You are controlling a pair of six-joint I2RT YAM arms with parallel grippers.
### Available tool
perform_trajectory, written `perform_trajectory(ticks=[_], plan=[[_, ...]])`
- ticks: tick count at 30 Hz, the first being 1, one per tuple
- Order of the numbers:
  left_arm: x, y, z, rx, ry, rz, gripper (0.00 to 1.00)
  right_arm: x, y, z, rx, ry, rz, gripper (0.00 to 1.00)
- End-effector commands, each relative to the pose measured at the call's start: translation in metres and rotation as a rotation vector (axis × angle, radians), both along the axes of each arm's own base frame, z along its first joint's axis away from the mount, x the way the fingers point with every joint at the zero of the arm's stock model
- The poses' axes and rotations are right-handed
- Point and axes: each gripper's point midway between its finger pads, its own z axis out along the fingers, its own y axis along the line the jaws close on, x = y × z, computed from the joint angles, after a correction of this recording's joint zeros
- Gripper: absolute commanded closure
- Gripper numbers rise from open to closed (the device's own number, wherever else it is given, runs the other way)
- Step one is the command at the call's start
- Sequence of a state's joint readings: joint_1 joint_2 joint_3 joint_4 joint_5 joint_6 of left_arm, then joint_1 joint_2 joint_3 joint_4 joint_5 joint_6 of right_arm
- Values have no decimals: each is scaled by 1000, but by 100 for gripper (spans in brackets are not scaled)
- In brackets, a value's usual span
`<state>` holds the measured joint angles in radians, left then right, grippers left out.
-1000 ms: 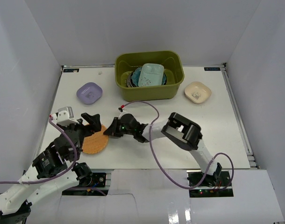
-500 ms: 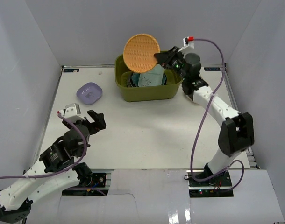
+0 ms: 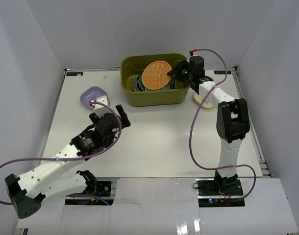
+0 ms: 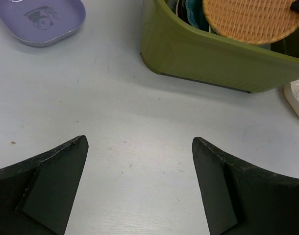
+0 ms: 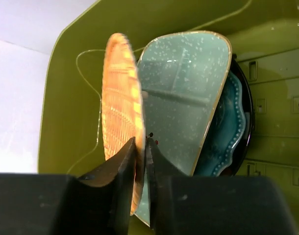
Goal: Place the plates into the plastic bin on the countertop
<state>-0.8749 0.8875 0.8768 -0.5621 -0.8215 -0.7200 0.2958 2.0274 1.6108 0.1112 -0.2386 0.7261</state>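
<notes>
The orange plate (image 3: 156, 74) tilts over the stack inside the olive plastic bin (image 3: 154, 98), and my right gripper (image 3: 175, 73) is shut on its edge. In the right wrist view the orange plate (image 5: 121, 93) stands on edge between the fingers (image 5: 125, 161), beside a mint plate (image 5: 181, 93) and a teal scalloped plate (image 5: 230, 132). A lavender plate (image 3: 92, 96) lies left of the bin on the white countertop (image 3: 164, 132). A cream plate (image 3: 203, 100) lies right of the bin, partly hidden by the right arm. My left gripper (image 3: 123, 116) hangs open and holds nothing, between the lavender plate and the bin's front.
White walls close in the countertop on three sides. The right arm stretches up along the right side, with its purple cable looping over the surface. In the left wrist view the bin's front wall (image 4: 208, 54) and the lavender plate (image 4: 41, 19) lie ahead of the open fingers.
The right gripper has lowered the orange plate from above the bin's rim down into the bin. The left arm has reached forward and to the right, still open.
</notes>
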Motion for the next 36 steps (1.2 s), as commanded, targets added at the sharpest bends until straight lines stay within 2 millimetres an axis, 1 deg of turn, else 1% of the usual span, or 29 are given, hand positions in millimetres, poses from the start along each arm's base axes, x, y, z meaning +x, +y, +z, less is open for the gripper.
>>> perform_trajectory(ticks=[1,2,3,5,6,7,8,10,11,12,13,14,15,16,17,18,19,20,21,22,23,25,26,28,29,31,32,33,36], plan=[[19,-14,12,-81,-6,-5,2,6,0,55,42,-142,-5,79],[26,-20,6,-89,12,-22,2,6,-1,54,38,-138,-7,70],[36,-10,3,-94,20,12,2,7,-2,53,30,-140,-11,51],[48,-9,-5,-118,49,8,2,5,-3,65,22,-163,-7,38],[60,8,-8,-137,56,57,2,5,-4,71,14,-175,-9,32],[66,16,-12,-158,68,71,2,5,-6,77,2,-189,-14,24],[73,20,-16,-183,81,78,2,2,-12,88,-19,-212,-21,20],[87,43,-22,-242,104,111,2,-2,-23,96,-28,-224,-34,18],[92,50,-24,-255,106,123,2,-1,-39,99,-27,-231,-63,18],[100,70,-30,-261,120,179,2,-7,-52,115,-22,-259,-84,18],[104,75,-35,-284,139,178,2,-10,-76,95,-38,-219,-128,20],[109,82,-36,-305,145,184,2,-14,-91,91,-40,-213,-161,22],[115,102,-45,-328,168,230,2,-28,-109,83,-37,-209,-205,25],[117,102,-50,-367,191,207,2,-33,-124,80,-39,-209,-240,26],[122,109,-51,-389,194,216,2,-35,-156,74,-50,-201,-309,26],[125,129,-56,-406,196,263,2,-42,-176,78,-66,-214,-364,27],[129,134,-67,-416,228,274,2,-52,-187,52,-89,-163,-387,27],[132,132,-72,-445,246,245,2,-56,-223,47,-108,-153,-464,27],[136,142,-72,-456,246,262,2,-60,-241,34,-137,-132,-508,26],[140,146,-86,-461,281,271,2,-64,-263,24,-155,-108,-555,25],[144,152,-90,-461,289,277,2,-69,-273,5,-172,-66,-572,24],[155,164,-92,-444,292,298,2,-73,-295,-12,-226,-29,-612,23],[160,168,-105,-442,320,311,2,-70,-302,-23,-256,-3,-621,22],[170,179,-110,-435,320,325,2,-67,-307,-40,-322,56,-594,22],[172,183,-125,-436,352,339,2,-56,-309,-47,-335,78,-582,22],[181,186,-130,-450,351,336,2,-51,-302,-60,-334,112,-535,22],[183,186,-136,-452,362,335,2,-49,-301,-74,-342,144,-521,22],[185,186,-147,-456,386,338,2,-47,-302,-79,-351,153,-524,23],[192,188,-161,-453,406,335,3,-48,-300,-103,-365,202,-517,28]])
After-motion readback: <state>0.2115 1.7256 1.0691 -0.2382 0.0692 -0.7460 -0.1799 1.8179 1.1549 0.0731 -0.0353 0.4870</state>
